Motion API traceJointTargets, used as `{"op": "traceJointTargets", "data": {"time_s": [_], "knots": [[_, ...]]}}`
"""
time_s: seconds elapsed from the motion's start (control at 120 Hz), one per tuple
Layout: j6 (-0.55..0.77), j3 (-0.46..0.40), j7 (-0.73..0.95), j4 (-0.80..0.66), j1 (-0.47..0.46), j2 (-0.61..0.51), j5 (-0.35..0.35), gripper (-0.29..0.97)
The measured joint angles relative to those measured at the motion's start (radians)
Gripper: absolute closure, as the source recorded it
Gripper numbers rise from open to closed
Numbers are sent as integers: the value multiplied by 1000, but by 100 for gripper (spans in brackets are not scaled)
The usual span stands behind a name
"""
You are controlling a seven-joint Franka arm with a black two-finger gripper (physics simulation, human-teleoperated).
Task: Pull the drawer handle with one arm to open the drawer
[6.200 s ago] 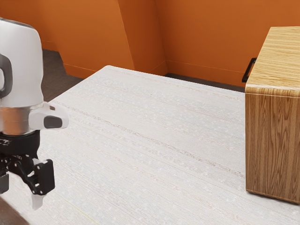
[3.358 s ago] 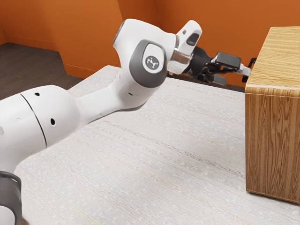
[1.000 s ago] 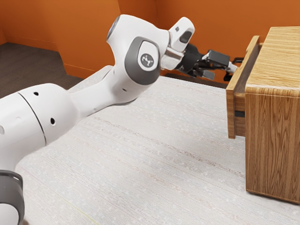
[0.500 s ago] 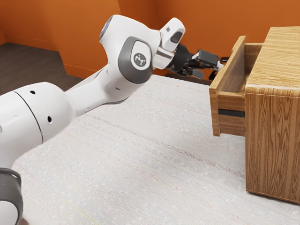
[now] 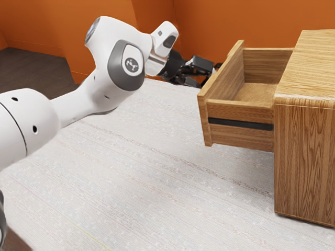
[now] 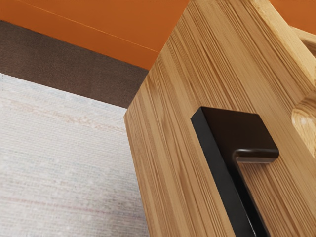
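Drawer (image 5: 238,112) stands well out of cabinet (image 5: 306,151), task abt done; can't tell if our tool (image 5: 209,68) grips handle (image 6: 227,133).

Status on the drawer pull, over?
Gripper by the black handle. Drawer well out of wooden cabinet, inside showing. No obstruction seen.

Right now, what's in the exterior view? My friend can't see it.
A wooden drawer sticks far out of a wooden cabinet on a pale table. A white robot arm reaches in from the exterior view's left, its black pincer at the drawer's front. Orange walls stand behind.
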Motion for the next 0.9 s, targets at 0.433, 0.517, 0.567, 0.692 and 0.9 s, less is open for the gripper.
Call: {"op": "traceJointTargets", "data": {"time_s": [0.433, 0.517, 0.567, 0.692, 0.9], "knots": [[-3, 55, 3, -119, 39, -97, -5, 0], [-3, 67, 4, -148, 39, -120, -4, 0], [-3, 80, 4, -163, 38, -134, -6, 0], [-2, 93, 6, -187, 43, -154, -17, 0], [-2, 88, 15, -148, 32, -188, -11, 0]]}}
